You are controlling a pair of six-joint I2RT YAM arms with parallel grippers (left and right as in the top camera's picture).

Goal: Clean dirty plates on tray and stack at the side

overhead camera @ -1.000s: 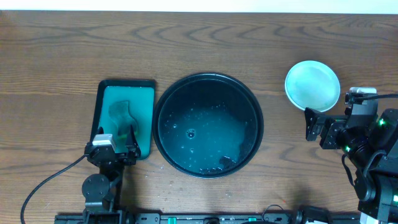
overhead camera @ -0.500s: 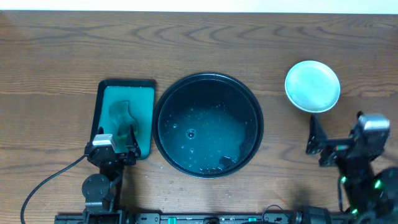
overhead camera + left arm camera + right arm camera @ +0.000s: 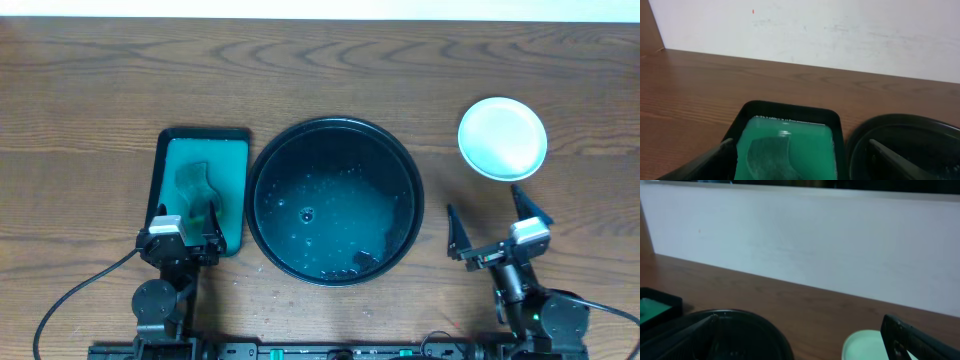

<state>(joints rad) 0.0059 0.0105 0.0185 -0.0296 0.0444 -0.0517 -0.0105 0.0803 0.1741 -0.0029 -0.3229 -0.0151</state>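
- Overhead view: the tray, large, round and black, is sitting in the middle of the wooden table, its glossy floor glistening with droplets.
- The plates are resting on the bare wood to the right of the tray, clear of its rim. They are showing as one pale round shape, so a count cannot be made.
- A teal tray is lying just left of the tray, holding a sponge.
- The left gripper is hovering over the teal tray's near end.
- The right gripper is hanging over the wood in front of the plates, right of the tray, fingers spread wide and holding nothing.
- Left wrist view: the left gripper is showing its fingers well apart and empty, with the teal tray and sponge below and the tray at right.
- Right wrist view: the right gripper is framing, with parted fingers, the tray at left and the plates at lower right. A white wall is filling the background.
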